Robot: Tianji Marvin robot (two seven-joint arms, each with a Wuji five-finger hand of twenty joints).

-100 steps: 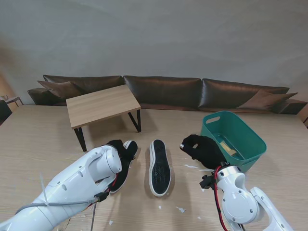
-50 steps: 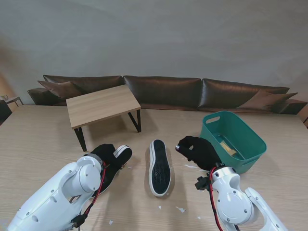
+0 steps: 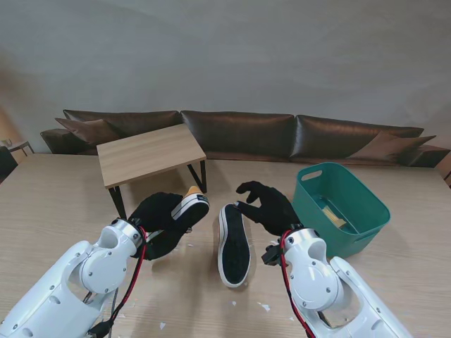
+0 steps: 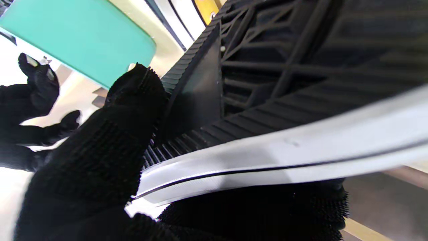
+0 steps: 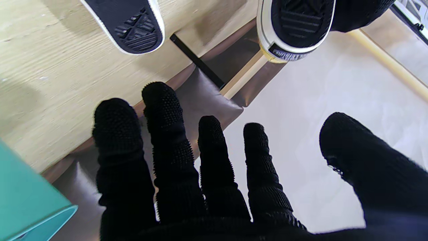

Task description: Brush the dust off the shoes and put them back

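Note:
My left hand [image 3: 161, 220] is shut on a black sneaker with a white rim [image 3: 190, 205] and holds it off the table, heel farthest from me. Its black ribbed sole [image 4: 287, 63] fills the left wrist view, my gloved fingers [image 4: 110, 144] wrapped around its edge. The second sneaker [image 3: 234, 245] lies sole up on the table between my hands; its sole [image 5: 128, 23] also shows in the right wrist view beside the lifted sneaker [image 5: 296, 26]. My right hand [image 3: 266, 205] hovers open just right of that shoe, fingers [image 5: 174, 144] spread. No brush is visible.
A green plastic basket [image 3: 350, 218] stands at the right with a yellowish item inside. A small wooden side table [image 3: 148, 153] stands far left, with a dark sofa [image 3: 239, 132] behind it. White specks [image 3: 265, 306] lie on the table nearer to me.
My left hand has lifted the left sneaker off the table and tipped it up. My right hand has moved left toward the middle shoe, away from the basket, and spread its fingers.

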